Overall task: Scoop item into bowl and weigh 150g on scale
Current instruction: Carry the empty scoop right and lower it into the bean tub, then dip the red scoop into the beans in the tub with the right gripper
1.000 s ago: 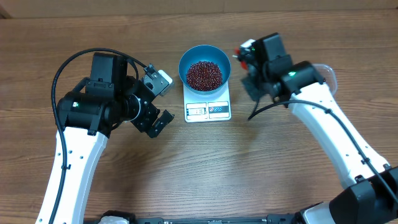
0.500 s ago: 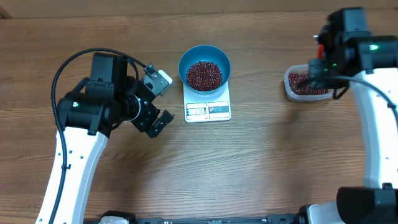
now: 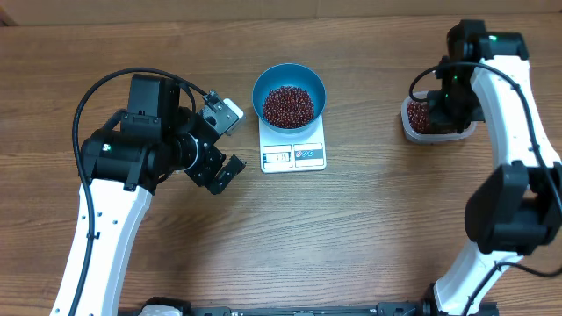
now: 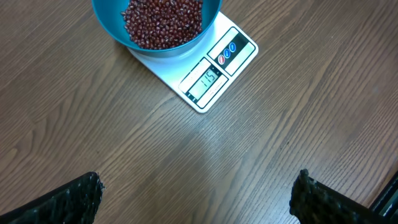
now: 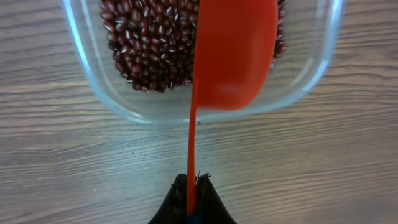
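The blue bowl (image 3: 289, 81) stands on the white scale (image 3: 294, 154) at the table's middle back, with a heap of red-brown beans (image 3: 288, 105) in it. The left wrist view shows the same bowl (image 4: 109, 22), beans (image 4: 163, 20) and scale (image 4: 231, 59) ahead of my left gripper (image 4: 199, 199), which is open and empty over bare wood. My right gripper (image 5: 191, 183) is shut on the thin handle of a red scoop (image 5: 236, 56). The scoop's cup hangs over more beans (image 5: 146, 46) in a clear tub (image 5: 124, 107).
The clear plastic tub (image 3: 407, 130) sits at the far right of the table, partly under my right arm (image 3: 492, 96). My left arm (image 3: 140, 149) stands left of the scale. Bare wood lies between the scale and the tub.
My right arm has swung from beside the bowl to the right and now holds the scoop over the tub. The left arm, the bowl and the scale have not moved.
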`<act>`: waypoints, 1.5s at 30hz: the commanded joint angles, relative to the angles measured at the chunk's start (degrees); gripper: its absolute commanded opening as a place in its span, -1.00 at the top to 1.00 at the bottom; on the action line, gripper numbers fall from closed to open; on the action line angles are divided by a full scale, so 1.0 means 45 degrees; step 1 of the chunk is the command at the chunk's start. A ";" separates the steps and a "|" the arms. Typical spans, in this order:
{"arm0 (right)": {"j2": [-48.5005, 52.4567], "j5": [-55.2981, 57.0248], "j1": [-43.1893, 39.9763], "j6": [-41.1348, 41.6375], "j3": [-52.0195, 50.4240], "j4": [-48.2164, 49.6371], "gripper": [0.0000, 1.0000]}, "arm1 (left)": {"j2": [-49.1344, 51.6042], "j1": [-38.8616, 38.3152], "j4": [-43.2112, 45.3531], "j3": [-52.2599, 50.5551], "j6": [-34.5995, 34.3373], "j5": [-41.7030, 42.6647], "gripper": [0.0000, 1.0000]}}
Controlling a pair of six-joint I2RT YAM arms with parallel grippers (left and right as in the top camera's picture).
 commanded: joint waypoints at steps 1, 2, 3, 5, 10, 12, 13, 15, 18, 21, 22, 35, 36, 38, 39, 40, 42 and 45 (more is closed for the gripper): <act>0.0563 0.0170 -0.0068 -0.0083 0.0219 0.0117 0.93 | 0.0092 -0.0010 0.0000 0.0204 0.0287 0.0180 -0.99; 0.0748 0.0248 -0.0068 -0.0083 0.0219 0.0155 0.93 | 0.0092 -0.0010 0.0000 0.0204 0.0287 0.0180 -0.99; 0.0869 0.0272 -0.0068 -0.0078 0.0219 0.0165 0.93 | 0.0092 -0.0010 0.0000 0.0204 0.0287 0.0180 -0.99; 0.1064 0.0267 -0.0068 -0.0063 0.0219 0.0262 0.93 | 0.0092 -0.0010 0.0000 0.0204 0.0282 0.0180 -0.99; 0.1107 0.0257 -0.0068 -0.0039 0.0219 0.0695 0.93 | 0.0092 -0.0010 0.0000 0.0204 0.0287 0.0180 -0.99; 0.1122 0.0243 -0.0068 -0.0039 0.0219 0.0733 0.93 | 0.0092 -0.0010 0.0000 0.0204 0.0287 0.0180 -0.99; 0.1127 0.0243 -0.0068 -0.0044 0.0219 0.0733 0.93 | 0.0092 -0.0010 0.0000 0.0204 0.0282 0.0175 -0.99; 0.1132 0.0257 -0.0068 -0.0044 0.0214 0.0748 0.93 | 0.0092 -0.0010 0.0000 0.0204 0.0282 0.0175 -0.99; 0.1132 0.0515 -0.0073 -0.0024 0.0214 0.0777 0.93 | 0.0092 -0.0010 0.0000 0.0204 0.0287 0.0175 -0.99; 0.1132 0.1224 -0.0083 0.0058 0.0219 0.0777 0.93 | 0.0092 -0.0010 0.0000 0.0204 0.0287 0.0180 -0.99; 0.1132 0.1394 -0.0087 0.0058 0.0214 0.0782 0.93 | 0.0092 -0.0010 0.0000 0.0204 0.0287 0.0180 -0.99; 0.1559 0.1331 -0.0151 -0.0364 0.0204 0.1083 0.93 | 0.0092 -0.0010 0.0000 0.0204 0.0287 0.0180 -1.00; 0.1627 0.1151 -0.0151 -0.0442 0.0204 0.1073 0.93 | 0.0092 -0.0010 0.0000 0.0204 0.0287 0.0175 -0.99; 0.1753 0.0937 -0.0151 -0.0432 0.0204 0.1059 0.93 | 0.0092 -0.0010 0.0000 0.0204 0.0287 0.0175 -0.99; 0.1773 0.0767 -0.0151 -0.0447 0.0204 0.1025 0.93 | 0.0092 -0.0010 0.0000 0.0204 0.0287 0.0180 -0.99; 0.1773 0.0418 -0.0151 -0.0636 0.0204 0.0996 0.93 | 0.0092 -0.0010 0.0000 0.0204 0.0287 0.0180 -0.99; 0.1768 -0.0461 -0.0151 -0.1059 0.0209 0.0937 0.93 | 0.0092 -0.0010 0.0000 0.0204 0.0287 0.0175 -0.99; 0.1768 -0.1438 -0.0151 -0.1452 0.0214 0.0869 0.93 | 0.0092 -0.0010 0.0000 0.0204 0.0287 0.0175 -0.99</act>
